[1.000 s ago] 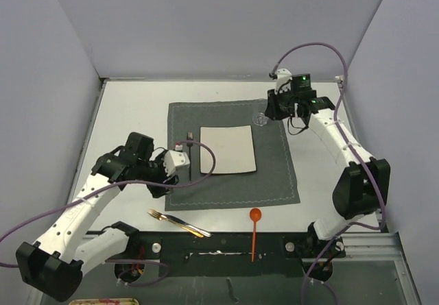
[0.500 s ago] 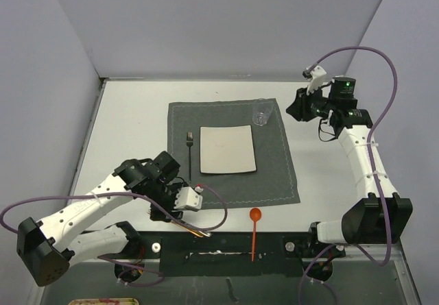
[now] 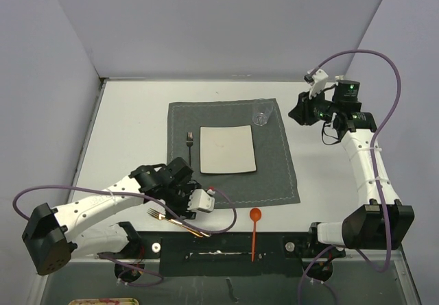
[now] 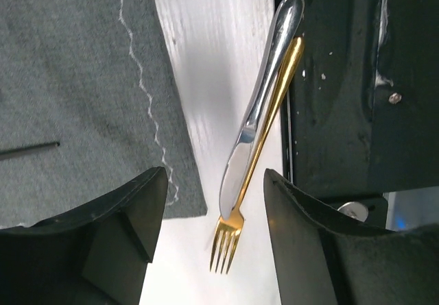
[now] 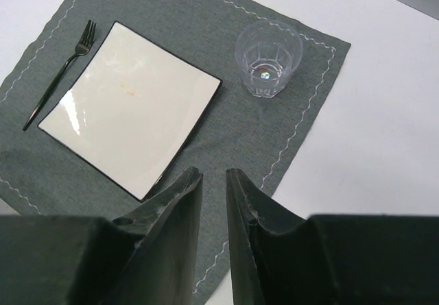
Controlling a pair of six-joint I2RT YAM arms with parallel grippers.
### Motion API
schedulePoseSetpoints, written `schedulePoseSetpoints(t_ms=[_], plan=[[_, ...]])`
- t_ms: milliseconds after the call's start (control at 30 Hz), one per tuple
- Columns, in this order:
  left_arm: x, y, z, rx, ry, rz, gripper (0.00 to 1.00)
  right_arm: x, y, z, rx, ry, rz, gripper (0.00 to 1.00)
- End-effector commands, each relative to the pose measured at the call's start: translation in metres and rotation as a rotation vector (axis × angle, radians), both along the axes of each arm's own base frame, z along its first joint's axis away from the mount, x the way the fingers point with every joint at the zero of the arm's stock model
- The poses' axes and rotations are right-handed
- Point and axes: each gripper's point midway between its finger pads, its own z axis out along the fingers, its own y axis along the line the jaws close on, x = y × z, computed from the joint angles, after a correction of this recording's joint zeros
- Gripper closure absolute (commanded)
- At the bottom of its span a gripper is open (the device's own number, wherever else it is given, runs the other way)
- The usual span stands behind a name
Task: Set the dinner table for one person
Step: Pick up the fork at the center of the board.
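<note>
From my seat the large flat white dinner table point(image 3: 130, 120) covers the whole floor of the grey-walled booth, with both arm bases at its near edge. At the left, my left gripper point(image 4: 216, 181) hangs low over the near left corner of the dark grey stitched cloth placemat point(image 3: 274, 175). Its fingers point(image 4: 154, 188) are spread wide and pinch nothing. Through the gap in the wrist view I see a silver table knife point(image 4: 264, 92) lying along a gold metal fork point(image 4: 226, 250) on bare tabletop just off the mat. Their handle ends reach the black strip along the near edge.

Moving right, a thin black fork point(image 3: 189, 147) lies on the mat just left of the square off-white plate point(image 3: 226, 149), tines pointing away from me. An orange plastic spoon point(image 3: 254, 229) lies off the mat's near hem, bowl on the white top, handle across the black strip. A clear ribbed glass tumbler point(image 3: 260, 113) stands upright on the mat's far right corner.

Furthest right, my right gripper point(image 5: 214, 175) hovers over bare table beside the mat, apart from the glass, its fingers only narrowly parted with nothing between them
</note>
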Motion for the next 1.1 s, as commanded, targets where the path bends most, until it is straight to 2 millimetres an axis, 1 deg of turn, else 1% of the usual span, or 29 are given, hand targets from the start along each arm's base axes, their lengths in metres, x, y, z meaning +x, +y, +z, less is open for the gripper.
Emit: schedulePoseSetpoints(t_ms=[0, 100, 133, 167, 233, 367, 433, 533, 733, 900, 1067], plan=[[-0.001, -0.036, 0.005, -0.109, 0.045, -0.021, 0.43, -0.001, -0.007, 0.010, -0.009, -0.047, 0.002, 0.78], [-0.002, -0.040, -0.005, -0.088, 0.034, -0.048, 0.44, -0.002, -0.009, 0.010, -0.006, -0.043, 0.002, 0.78], [-0.005, -0.037, -0.013, -0.066, 0.034, -0.053, 0.44, -0.003, -0.010, 0.010, -0.010, -0.044, 0.002, 0.78], [-0.006, -0.035, -0.017, -0.060, 0.030, -0.057, 0.45, -0.004, -0.011, 0.010, -0.015, -0.044, 0.001, 0.78], [-0.011, -0.034, -0.018, -0.062, 0.037, -0.066, 0.46, -0.005, -0.013, 0.009, -0.018, -0.037, -0.001, 0.78], [-0.021, -0.035, -0.015, -0.083, 0.071, -0.067, 0.47, -0.005, -0.015, 0.009, -0.020, -0.032, -0.003, 0.79], [-0.027, -0.037, -0.017, -0.091, 0.085, -0.079, 0.47, -0.005, -0.016, 0.009, -0.016, -0.030, -0.007, 0.79], [-0.030, -0.040, -0.025, -0.074, 0.077, -0.101, 0.47, -0.004, -0.015, 0.010, -0.008, -0.029, -0.005, 0.80], [-0.026, -0.046, -0.036, -0.062, 0.028, -0.108, 0.49, -0.007, -0.017, 0.015, -0.002, -0.030, -0.004, 0.80], [-0.021, -0.045, -0.044, -0.050, -0.017, -0.110, 0.49, -0.009, -0.018, 0.021, -0.001, -0.044, -0.003, 0.80], [-0.014, -0.050, -0.046, -0.072, -0.061, -0.104, 0.50, -0.009, -0.017, 0.021, 0.002, -0.044, 0.003, 0.81]])
